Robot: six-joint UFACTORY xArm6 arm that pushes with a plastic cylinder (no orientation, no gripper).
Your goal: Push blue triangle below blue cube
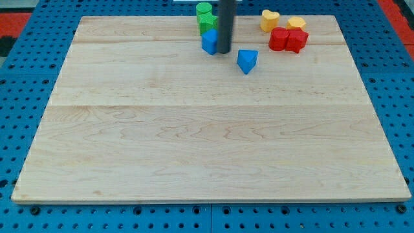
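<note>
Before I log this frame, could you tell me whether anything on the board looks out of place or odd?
Nothing stands out. All blocks sit upright near the view's top edge; my tip rests against the blue cube, with the blue triangle apart to its right.

A plain dark rod, showing only in part.

My tip (pixel 224 52) is ending a straight, smooth rod of dark grey, nearly black, round in section and keeping one width along its visible length. A faint paler sheen is running down one side of it. The rod's upper part is passing out of the view's top, so no arm, cables, screws or markings are showing.
</note>
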